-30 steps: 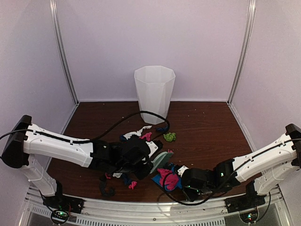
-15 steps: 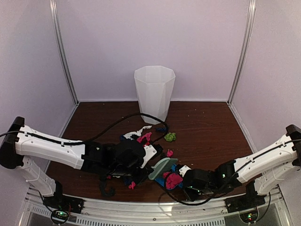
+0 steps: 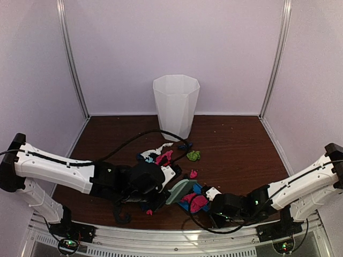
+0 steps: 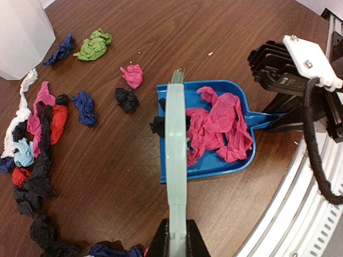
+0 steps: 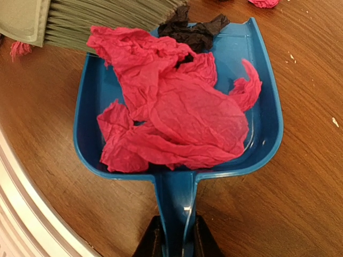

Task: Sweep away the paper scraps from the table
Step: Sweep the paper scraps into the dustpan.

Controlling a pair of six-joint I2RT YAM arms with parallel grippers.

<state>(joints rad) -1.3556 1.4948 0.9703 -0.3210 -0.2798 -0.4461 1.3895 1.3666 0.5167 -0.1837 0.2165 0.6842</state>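
Scraps (image 4: 56,118) lie on the table (image 4: 225,32) ahead-left of the left gripper (image 4: 176,242), clamped on the brush (image 4: 175,144); right gripper (image 5: 174,241) pinches the dustpan (image 5: 266,134) handle, pink wads (image 5: 177,118) in the pan just ahead.

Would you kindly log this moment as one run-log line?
left claw: shut on mint-green hand brush; right claw: shut on blue plastic dustpan; crumpled pink paper scraps in dustpan; loose scraps on dark wood table
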